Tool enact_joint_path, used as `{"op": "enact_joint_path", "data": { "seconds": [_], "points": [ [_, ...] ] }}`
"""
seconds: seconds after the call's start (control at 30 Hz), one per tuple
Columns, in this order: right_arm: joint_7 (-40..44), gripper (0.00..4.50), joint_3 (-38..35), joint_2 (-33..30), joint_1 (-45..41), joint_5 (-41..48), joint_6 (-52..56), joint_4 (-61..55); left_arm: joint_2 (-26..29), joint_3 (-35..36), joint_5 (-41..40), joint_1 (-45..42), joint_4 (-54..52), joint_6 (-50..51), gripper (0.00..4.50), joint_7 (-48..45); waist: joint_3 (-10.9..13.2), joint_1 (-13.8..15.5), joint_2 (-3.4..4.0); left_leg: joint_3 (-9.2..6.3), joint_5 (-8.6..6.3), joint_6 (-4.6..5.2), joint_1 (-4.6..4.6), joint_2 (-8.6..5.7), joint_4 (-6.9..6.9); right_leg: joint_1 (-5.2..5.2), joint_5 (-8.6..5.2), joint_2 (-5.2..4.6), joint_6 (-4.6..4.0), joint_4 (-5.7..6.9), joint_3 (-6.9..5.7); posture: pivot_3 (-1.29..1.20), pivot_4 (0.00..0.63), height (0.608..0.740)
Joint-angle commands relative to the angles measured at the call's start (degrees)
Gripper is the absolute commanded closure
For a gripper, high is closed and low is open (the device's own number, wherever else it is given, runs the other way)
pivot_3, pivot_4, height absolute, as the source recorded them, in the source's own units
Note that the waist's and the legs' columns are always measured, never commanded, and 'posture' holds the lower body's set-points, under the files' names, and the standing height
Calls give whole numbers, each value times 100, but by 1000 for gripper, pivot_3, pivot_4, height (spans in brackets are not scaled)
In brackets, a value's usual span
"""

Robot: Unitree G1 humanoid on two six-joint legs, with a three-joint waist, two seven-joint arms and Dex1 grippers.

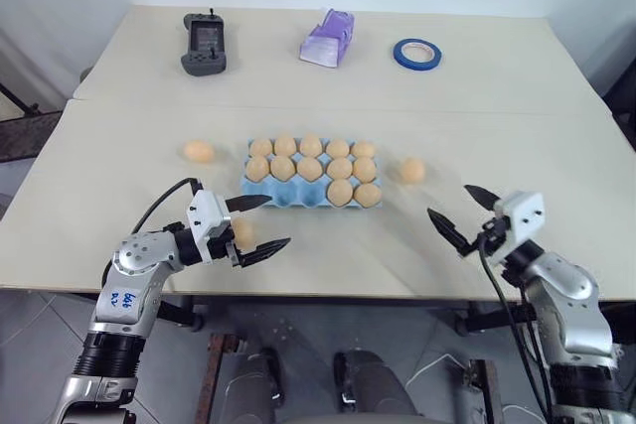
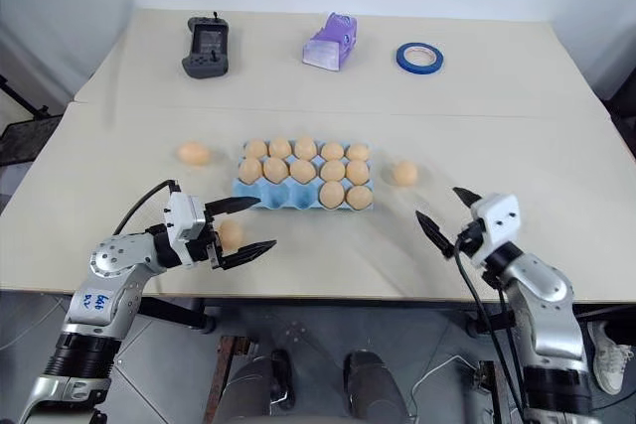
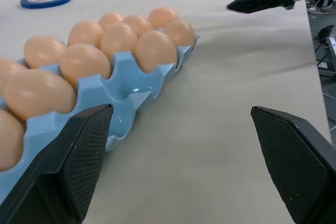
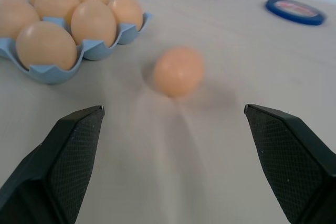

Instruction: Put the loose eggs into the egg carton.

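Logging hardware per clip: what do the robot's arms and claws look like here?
Both arms are silver-grey metal with black ribbed sections lower down. Each wrist carries a white block, and a black cable loops along each arm. The left claw and right claw each have two black pointed fingers with textured pads. The left arm bears a blue handwritten label.

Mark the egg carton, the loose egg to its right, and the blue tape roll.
egg carton (image 1: 295,196): left eye view, bare blue cup in the near row.
loose egg (image 1: 412,170): left eye view, middle of the shell.
blue tape roll (image 1: 417,54): left eye view, on its ring.
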Motion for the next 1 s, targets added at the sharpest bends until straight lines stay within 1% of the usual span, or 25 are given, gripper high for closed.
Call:
{"op": "enact_joint_path", "data": {
  "seconds": [0.03, 0.23, 0.43, 0.53, 0.6, 0.7, 0.73, 0.77, 0.83, 0.9, 1.0],
  "points": [
    [-231, 24, 39, 154, -587, -17, 80, 435, -4, 109, 96, 120, -280, -188, 0, 146, 0, -11, 0, 0, 0, 0, 0, 0, 1, 0, 0, 0, 0, 0, 0, 0, 150, 740],
    [-397, 24, 248, 433, -1688, -313, -320, 1784, 50, 268, 65, 561, -724, -113, 0, 373, 0, -14, 0, 1, 0, 0, 0, 1, 3, -1, 0, 1, 1, 6, -1, 0, 150, 740],
    [-559, 24, 316, 631, -2460, -647, -1002, 3348, 2, 365, 40, 947, -1079, -24, 0, 627, 0, -18, 0, 3, 2, 3, -1, 0, 5, -2, 0, 1, 1, 6, 0, 0, 150, 740],
    [-718, 639, 313, 744, -2777, -765, -1334, 4044, -11, 378, 38, 1029, -1200, 7, 0, 724, 0, -24, 1, 3, 3, 2, -1, 0, 11, -1, 1, 0, 1, 10, 1, 0, 150, 740],
    [-669, 1286, 332, 777, -2856, -790, -1513, 4232, -7, 404, 29, 1042, -1235, 23, 0, 774, 0, -26, 1, 3, 2, 2, 0, 0, 14, -1, 1, 0, 1, 12, 1, 0, 150, 740],
    [-520, 2379, 309, 813, -2832, -687, -1663, 4067, -2, 522, -19, 1042, -1233, 55, 0, 876, 0, -24, 1, 3, 2, 2, -1, 1, 13, -1, 1, 0, 1, 14, 1, 0, 150, 740],
    [-511, 2574, 300, 809, -2816, -670, -1669, 4008, -3, 549, -35, 1044, -1234, 68, 0, 900, 0, -24, 1, 3, 2, 2, -1, 1, 13, -1, 1, 0, 1, 14, 1, 0, 150, 740],
    [-464, 2617, 286, 803, -2790, -626, -1679, 3910, -1, 571, -50, 1050, -1237, 81, 0, 917, 1, -24, 1, 3, 2, 2, 0, 1, 12, -1, 1, 0, 1, 14, 1, 0, 150, 740],
    [-239, 2617, 289, 783, -2653, -422, -1572, 3273, -25, 713, -136, 1068, -1210, 144, 0, 995, 2, -27, 3, 3, 2, 2, -1, 1, 12, -2, 1, 0, 1, 14, 1, 0, 150, 740],
    [66, 2617, 484, 777, -2476, -270, -1265, 2425, -21, 924, -233, 1114, -1115, 197, 0, 1070, 2, -35, 4, 3, 2, 3, -1, 3, 8, -3, 1, 1, 2, 14, 2, 0, 150, 740],
    [163, 2617, 793, 886, -2322, -157, -552, 1459, 21, 1168, -315, 1214, -939, 230, 0, 1086, 2, -56, 4, 3, 3, 1, 1, 9, 6, -5, 0, 6, 2, 19, 3, 0, 150, 740]
  ]
}}
